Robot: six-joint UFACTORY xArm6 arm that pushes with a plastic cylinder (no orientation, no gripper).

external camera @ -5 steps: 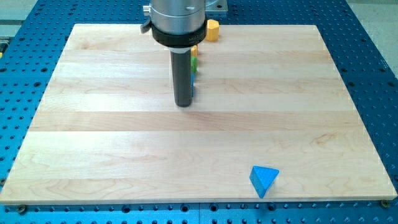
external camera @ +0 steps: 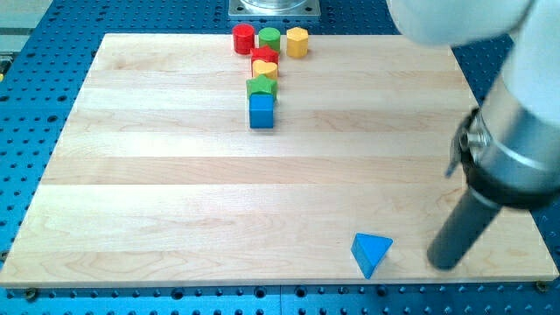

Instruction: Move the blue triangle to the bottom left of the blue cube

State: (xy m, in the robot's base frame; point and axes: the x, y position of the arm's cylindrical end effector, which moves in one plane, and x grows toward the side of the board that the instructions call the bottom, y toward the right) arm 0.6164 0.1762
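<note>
While my tip, a bare rod with nothing to pinch, sits lower right beside the small blue triangle, it should shove up-left, stopping below-left of the blue cube.

The rod's tip rests on the surface near the view's bottom right, just right of the blue triangle and apart from it. Well away toward the view's top, the blue cube sits lowest in a short column, below the green block. Above them, three more blocks line the top edge.
</note>
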